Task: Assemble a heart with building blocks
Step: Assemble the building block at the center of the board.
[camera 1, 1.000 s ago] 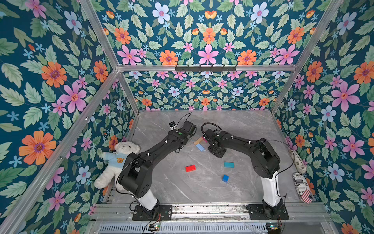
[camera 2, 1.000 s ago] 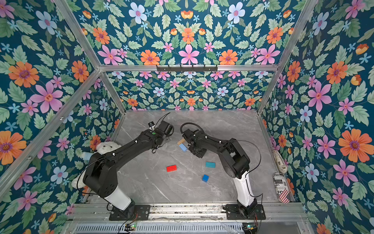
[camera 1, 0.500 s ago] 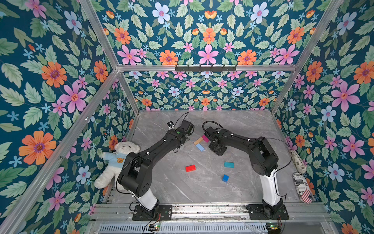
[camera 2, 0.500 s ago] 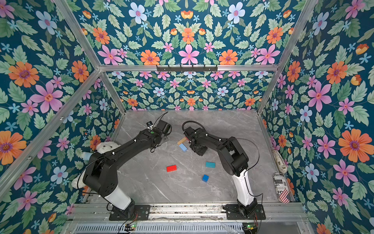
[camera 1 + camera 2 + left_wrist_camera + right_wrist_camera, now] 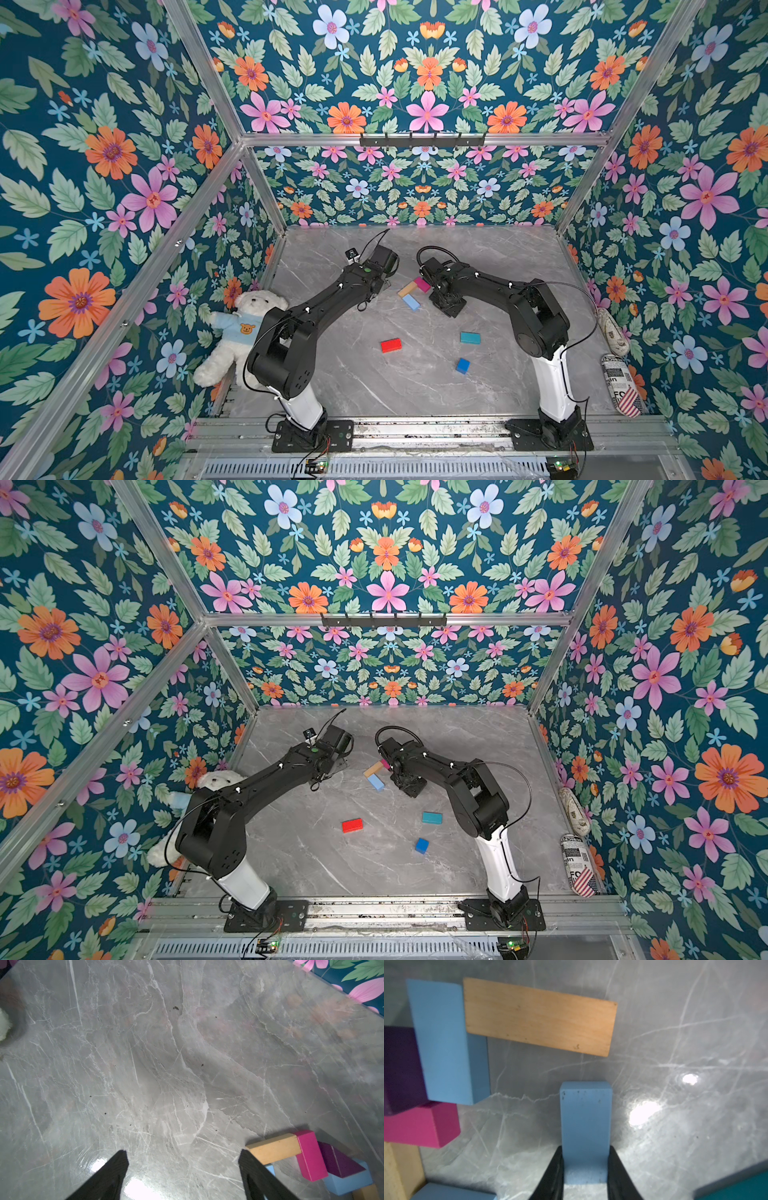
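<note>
Gripping a light blue brick (image 5: pixel 585 1118) by its long sides, the right tool (image 5: pixel 585 1148) holds it just beside the half-built heart (image 5: pixel 407 289), whose tan, magenta, purple and light blue pieces touch on the table (image 5: pixel 415 395). The left tool (image 5: pixel 182 1152) stands spread and empty at 9 o'clock of the heart. A red brick (image 5: pixel 390 345), teal brick (image 5: pixel 470 337) and dark blue cube (image 5: pixel 462 365) lie apart toward 6 o'clock.
</note>
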### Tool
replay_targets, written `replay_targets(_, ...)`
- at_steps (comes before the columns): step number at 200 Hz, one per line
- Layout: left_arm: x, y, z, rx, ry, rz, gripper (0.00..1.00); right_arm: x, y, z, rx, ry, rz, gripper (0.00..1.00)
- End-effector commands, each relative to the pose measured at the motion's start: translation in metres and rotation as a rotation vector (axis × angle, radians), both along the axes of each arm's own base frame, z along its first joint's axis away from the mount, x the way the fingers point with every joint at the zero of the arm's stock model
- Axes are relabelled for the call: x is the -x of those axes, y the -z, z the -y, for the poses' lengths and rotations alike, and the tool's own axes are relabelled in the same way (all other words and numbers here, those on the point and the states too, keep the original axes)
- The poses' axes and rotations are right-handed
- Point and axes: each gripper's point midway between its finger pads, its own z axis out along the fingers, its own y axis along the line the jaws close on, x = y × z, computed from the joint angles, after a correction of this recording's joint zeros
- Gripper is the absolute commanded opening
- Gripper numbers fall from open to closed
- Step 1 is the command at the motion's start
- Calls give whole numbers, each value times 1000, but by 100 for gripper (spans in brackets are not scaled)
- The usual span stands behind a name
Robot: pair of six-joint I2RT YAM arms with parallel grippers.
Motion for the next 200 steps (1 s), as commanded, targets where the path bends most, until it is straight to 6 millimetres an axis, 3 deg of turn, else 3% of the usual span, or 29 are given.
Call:
replay_targets(1, -4, -3, 0, 0, 7, 11, 87, 2, 1, 8, 27, 28, -10, 0)
replay_targets(200, -14, 6, 3, 19, 23, -9, 87, -11, 5, 11, 24, 54, -8, 0)
